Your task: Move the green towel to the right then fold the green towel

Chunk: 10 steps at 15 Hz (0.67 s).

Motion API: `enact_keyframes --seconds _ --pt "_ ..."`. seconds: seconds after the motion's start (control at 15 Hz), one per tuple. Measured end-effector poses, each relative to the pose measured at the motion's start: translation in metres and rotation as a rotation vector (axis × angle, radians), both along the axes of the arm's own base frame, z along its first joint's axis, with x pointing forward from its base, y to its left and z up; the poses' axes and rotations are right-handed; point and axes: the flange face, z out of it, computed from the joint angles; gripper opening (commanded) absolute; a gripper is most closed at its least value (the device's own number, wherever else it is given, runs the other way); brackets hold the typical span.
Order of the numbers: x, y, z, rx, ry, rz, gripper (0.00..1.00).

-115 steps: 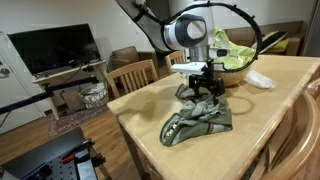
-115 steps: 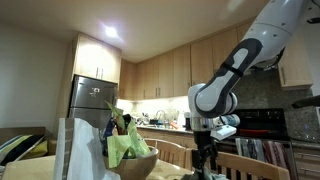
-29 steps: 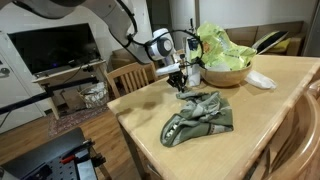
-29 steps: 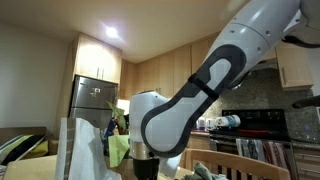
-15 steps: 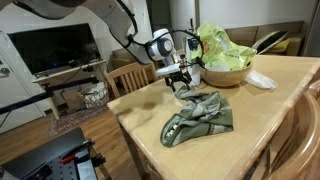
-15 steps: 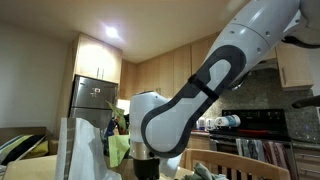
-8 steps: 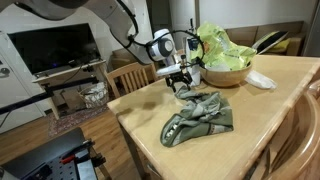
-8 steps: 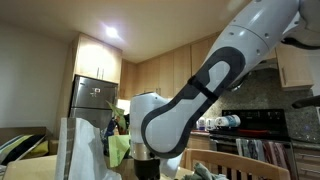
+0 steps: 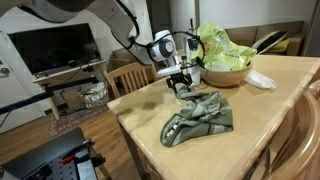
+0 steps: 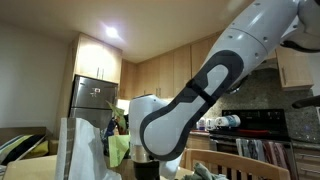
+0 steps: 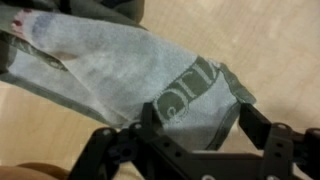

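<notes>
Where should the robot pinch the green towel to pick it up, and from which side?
Probably the corner nearest the wooden bowl, coming straight down from above. The green towel lies low and crumpled on the table, so an edge pinches more easily than the middle. In the wrist view that end lies between the spread jaws of the gripper.

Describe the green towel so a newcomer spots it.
On the wooden table, look near the wooden bowl. The green towel lies crumpled there: dull olive with a paler patterned panel, unlike the bowl's bright lime filling or the white napkin.
</notes>
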Motion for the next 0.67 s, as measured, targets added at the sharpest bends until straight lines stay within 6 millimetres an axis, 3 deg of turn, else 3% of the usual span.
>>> enact_keyframes --seconds 0.47,0.67 --pt "0.0033 0.0012 0.0039 0.002 -0.010 0.001 0.03" --pt "0.0040 0.0013 0.0047 0.002 -0.012 0.001 0.00"
